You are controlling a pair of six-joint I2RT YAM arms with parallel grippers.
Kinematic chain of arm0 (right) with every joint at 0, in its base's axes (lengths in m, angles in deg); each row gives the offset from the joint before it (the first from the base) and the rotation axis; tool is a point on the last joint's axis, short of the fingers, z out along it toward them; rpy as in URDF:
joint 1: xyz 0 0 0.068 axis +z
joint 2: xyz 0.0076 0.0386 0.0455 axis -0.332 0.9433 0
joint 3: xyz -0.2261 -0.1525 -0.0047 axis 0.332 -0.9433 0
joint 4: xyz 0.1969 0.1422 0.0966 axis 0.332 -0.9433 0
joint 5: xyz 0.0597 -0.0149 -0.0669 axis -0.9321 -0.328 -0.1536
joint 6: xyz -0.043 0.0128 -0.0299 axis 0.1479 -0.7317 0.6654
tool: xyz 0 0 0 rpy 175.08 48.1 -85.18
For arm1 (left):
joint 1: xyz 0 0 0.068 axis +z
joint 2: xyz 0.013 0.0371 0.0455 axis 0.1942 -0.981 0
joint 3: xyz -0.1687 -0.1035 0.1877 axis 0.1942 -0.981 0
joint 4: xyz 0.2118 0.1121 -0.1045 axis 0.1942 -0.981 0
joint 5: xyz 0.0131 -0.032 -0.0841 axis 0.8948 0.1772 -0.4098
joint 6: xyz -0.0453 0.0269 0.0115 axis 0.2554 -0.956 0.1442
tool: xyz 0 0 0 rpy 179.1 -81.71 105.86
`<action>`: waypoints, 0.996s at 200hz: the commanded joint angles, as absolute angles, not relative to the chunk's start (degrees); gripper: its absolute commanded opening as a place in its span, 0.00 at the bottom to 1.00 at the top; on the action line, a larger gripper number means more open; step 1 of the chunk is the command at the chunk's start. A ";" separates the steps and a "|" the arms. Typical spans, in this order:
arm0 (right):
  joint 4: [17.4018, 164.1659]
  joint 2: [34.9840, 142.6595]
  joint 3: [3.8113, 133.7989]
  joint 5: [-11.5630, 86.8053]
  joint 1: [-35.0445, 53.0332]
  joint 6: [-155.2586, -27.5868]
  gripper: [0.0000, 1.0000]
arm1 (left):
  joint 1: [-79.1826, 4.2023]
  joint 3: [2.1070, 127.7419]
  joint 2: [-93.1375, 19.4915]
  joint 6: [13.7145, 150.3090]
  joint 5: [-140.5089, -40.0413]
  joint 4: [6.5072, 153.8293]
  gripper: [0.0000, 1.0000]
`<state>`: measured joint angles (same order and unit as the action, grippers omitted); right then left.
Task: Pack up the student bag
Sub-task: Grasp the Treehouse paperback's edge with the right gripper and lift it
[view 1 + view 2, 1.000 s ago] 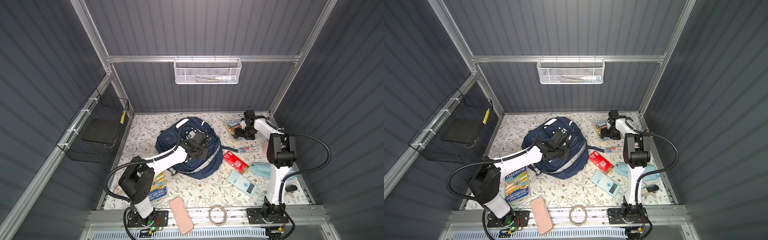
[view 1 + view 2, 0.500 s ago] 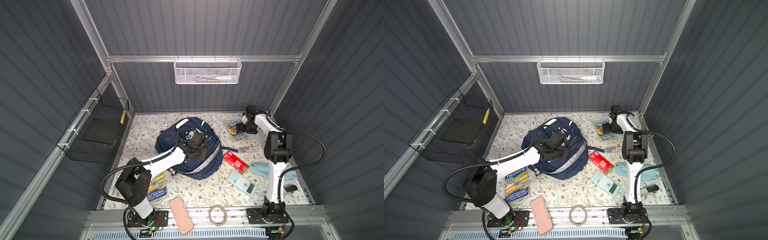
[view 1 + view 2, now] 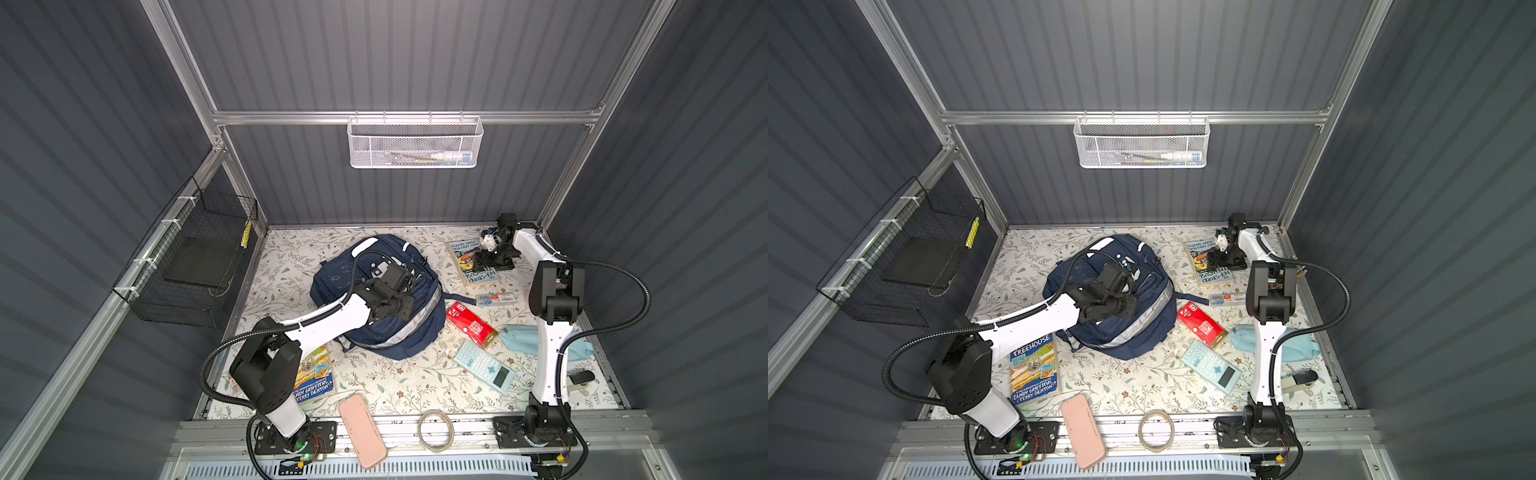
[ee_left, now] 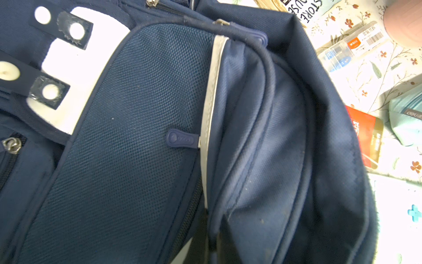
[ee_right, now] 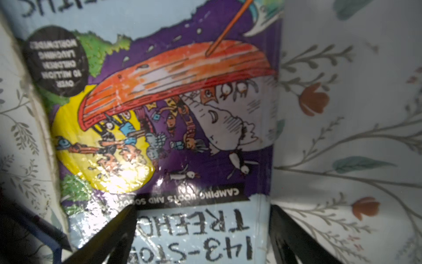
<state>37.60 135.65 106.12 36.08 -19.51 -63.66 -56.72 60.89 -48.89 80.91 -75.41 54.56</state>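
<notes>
Navy bag [image 3: 332, 286] lay with its long axis back-to-front, white-patched end rearward.
Left gripper [image 3: 398, 309] closed atop it; right gripper [image 5: 203, 208] spread wide over book [image 3: 480, 276].

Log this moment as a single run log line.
left gripper: shut, at student bag | right gripper: open over Treehouse book

Both top views look steeply down from high at the front and share the whole table [image 3: 291, 257]. The left wrist camera looks closely onto the bag [image 4: 137, 148]. The right wrist camera is even closer and partly blurred, seemingly facing straight down at a book [image 5: 182, 114].
</notes>
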 commanded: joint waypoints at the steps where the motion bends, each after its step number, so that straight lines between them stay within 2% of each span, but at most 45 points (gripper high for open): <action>1: 34.37 134.69 103.54 31.86 -18.65 -60.19 0.86 | -56.38 61.03 -46.35 82.14 -75.10 54.68 0.00; 29: 33.82 131.38 99.22 30.45 -16.85 -60.19 0.80 | -56.29 60.80 -46.30 82.10 -74.89 55.02 0.00; 61: 34.56 127.19 93.08 35.10 -12.92 -60.90 0.80 | -56.19 60.10 -45.76 82.10 -74.88 55.23 0.00; 96: 36.05 123.89 94.22 35.99 -15.23 -74.61 0.86 | -55.45 59.39 -44.95 82.02 -75.44 55.38 0.00; 131: 39.12 118.06 93.73 47.56 -9.91 -87.38 0.90 | -54.94 58.99 -44.77 82.17 -75.93 56.16 0.00; 164: 38.19 123.78 101.21 49.66 -4.02 -93.47 0.90 | -53.53 58.45 -43.77 83.50 -77.36 56.87 0.00; 199: 34.84 132.82 111.85 54.24 -0.06 -94.29 0.89 | -52.78 59.21 -42.44 84.29 -78.09 55.82 0.00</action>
<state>38.78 126.73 106.97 48.86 -1.19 -91.04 -53.81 58.70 -45.64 82.14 -77.77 55.41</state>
